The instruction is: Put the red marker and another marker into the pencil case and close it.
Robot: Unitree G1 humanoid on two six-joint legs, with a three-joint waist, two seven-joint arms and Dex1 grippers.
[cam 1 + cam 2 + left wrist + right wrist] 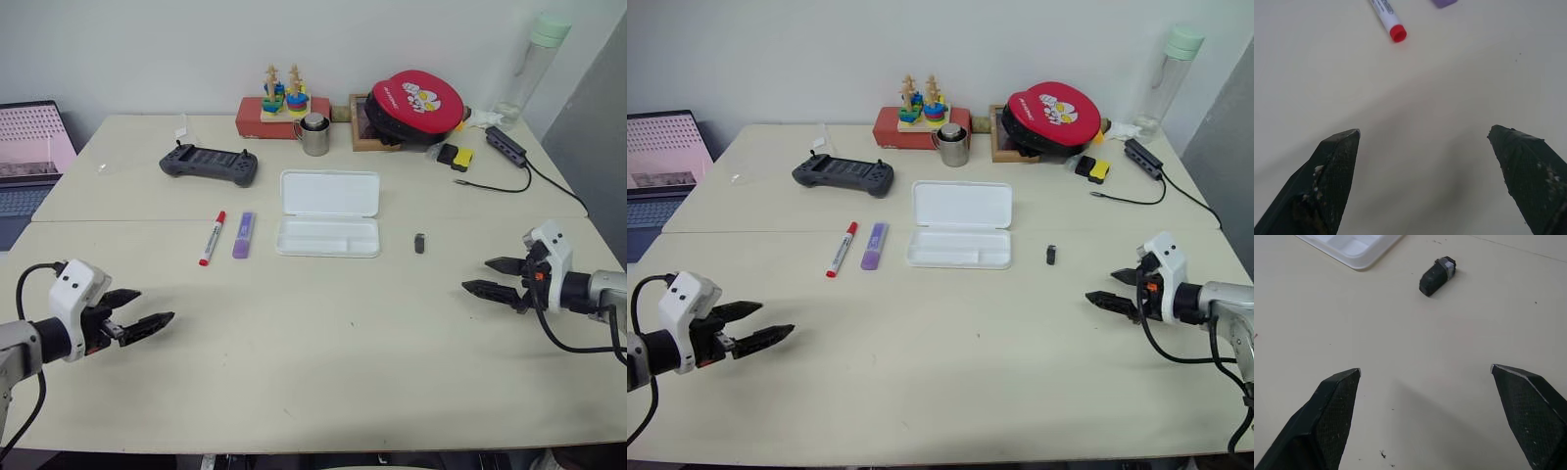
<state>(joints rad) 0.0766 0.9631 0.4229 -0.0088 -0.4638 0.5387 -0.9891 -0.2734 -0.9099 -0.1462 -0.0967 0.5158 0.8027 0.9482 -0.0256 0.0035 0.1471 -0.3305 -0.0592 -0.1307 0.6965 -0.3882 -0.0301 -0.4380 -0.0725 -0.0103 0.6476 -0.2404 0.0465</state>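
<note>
No lettering can be made out with certainty anywhere on the table. The red marker [1387,16] carries a line of small dark print along its white barrel, too fine to read in the left wrist view. The red round case [417,100] at the back of the table bears a short line of white lettering beside a cartoon figure, likewise illegible. The laptop screen [32,142] at the far left shows rows of pale marks that cannot be deciphered. The pencil case [328,213] is plain white.
</note>
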